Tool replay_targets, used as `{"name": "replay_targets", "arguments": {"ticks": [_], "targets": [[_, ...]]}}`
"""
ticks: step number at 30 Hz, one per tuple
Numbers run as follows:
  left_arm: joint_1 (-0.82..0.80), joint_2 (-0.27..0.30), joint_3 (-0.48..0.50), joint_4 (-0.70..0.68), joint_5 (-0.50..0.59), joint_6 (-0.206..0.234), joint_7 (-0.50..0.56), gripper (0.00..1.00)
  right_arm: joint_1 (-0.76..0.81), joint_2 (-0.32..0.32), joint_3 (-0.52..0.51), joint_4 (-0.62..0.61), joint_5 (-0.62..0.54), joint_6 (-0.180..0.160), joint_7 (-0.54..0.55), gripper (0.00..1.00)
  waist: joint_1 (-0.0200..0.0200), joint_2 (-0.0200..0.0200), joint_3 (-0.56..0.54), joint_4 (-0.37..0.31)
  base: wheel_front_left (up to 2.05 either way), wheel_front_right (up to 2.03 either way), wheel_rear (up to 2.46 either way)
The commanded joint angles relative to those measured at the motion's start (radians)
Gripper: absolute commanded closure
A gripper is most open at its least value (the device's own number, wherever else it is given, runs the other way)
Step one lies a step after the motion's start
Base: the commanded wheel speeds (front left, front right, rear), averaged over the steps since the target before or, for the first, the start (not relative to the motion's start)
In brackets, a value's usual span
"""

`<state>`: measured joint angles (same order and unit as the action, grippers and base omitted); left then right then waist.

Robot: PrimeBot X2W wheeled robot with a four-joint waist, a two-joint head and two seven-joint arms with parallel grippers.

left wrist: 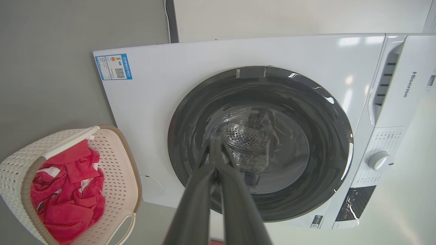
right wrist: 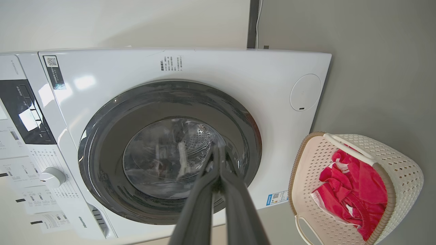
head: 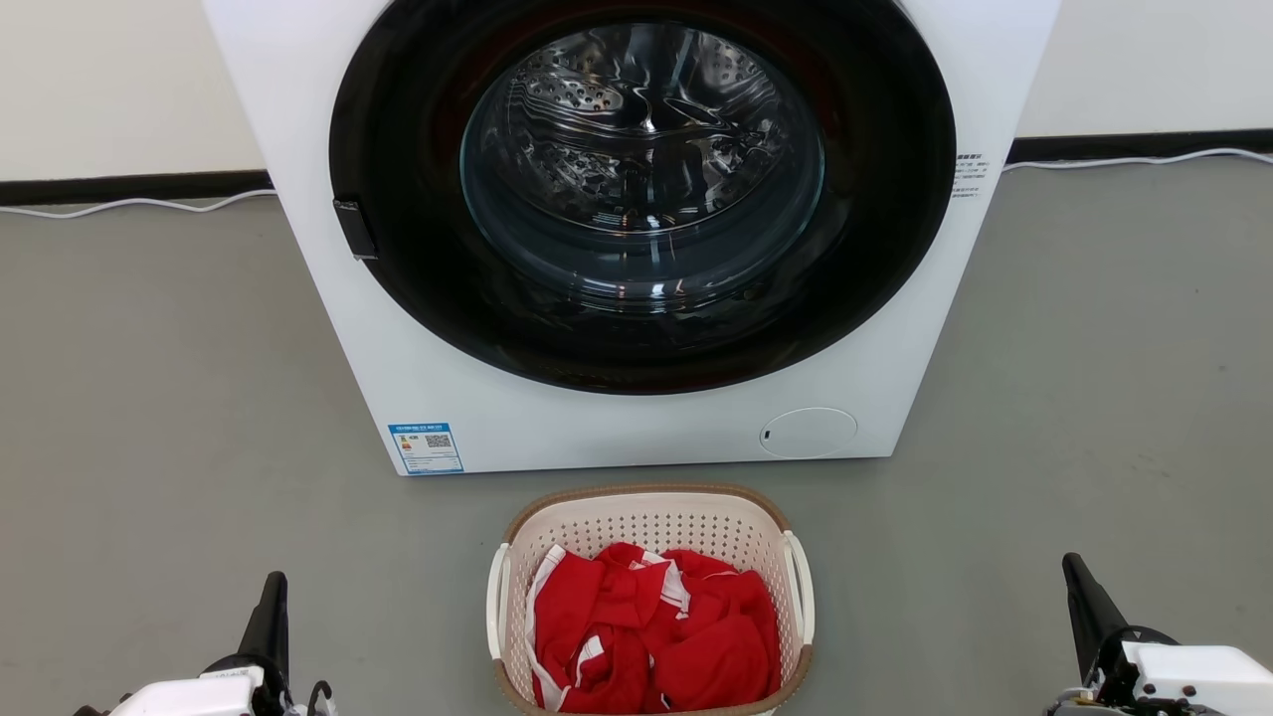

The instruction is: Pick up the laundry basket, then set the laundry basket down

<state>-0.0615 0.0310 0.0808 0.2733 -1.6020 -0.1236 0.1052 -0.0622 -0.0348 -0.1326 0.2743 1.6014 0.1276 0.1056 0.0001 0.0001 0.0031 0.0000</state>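
Observation:
The laundry basket [head: 651, 517] sits on the grey floor just in front of the washing machine, bottom centre of the head view. It is cream with perforated walls, a brown rim and white loop handles, and holds red clothes [head: 656, 631] with white stripes. It appears again at the left wrist view's lower left, laundry basket [left wrist: 117, 160], and at the right wrist view's lower right, laundry basket [right wrist: 403, 170]. My left gripper [head: 273, 587] hangs shut and empty well to the basket's left. My right gripper [head: 1076, 572] hangs shut and empty well to its right.
A white front-loading washing machine [head: 418, 328] with a dark round door and glass window stands right behind the basket. A white cable [head: 129, 204] runs along the wall's black skirting. Bare grey floor [head: 149, 418] lies on both sides of the machine.

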Motion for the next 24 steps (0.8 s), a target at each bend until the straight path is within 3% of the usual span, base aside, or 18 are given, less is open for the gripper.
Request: {"name": "replay_targets", "arguments": {"ticks": [1, 24], "targets": [[-0.047, 0.019, 0.033, -0.028, -0.007, -0.007, 0.008, 1.00, -0.046, -0.015, 0.019, -0.030, 0.008, 0.003, 0.007, 1.00, -0.0001, -0.0001, 0.000, 0.000, 0.00, 0.00, 0.00], [-0.047, 0.019, 0.033, -0.028, -0.007, -0.007, 0.008, 1.00, -0.046, -0.015, 0.019, -0.030, 0.008, 0.003, 0.007, 1.00, -0.0001, -0.0001, 0.000, 0.000, 0.00, 0.00, 0.00]]}}
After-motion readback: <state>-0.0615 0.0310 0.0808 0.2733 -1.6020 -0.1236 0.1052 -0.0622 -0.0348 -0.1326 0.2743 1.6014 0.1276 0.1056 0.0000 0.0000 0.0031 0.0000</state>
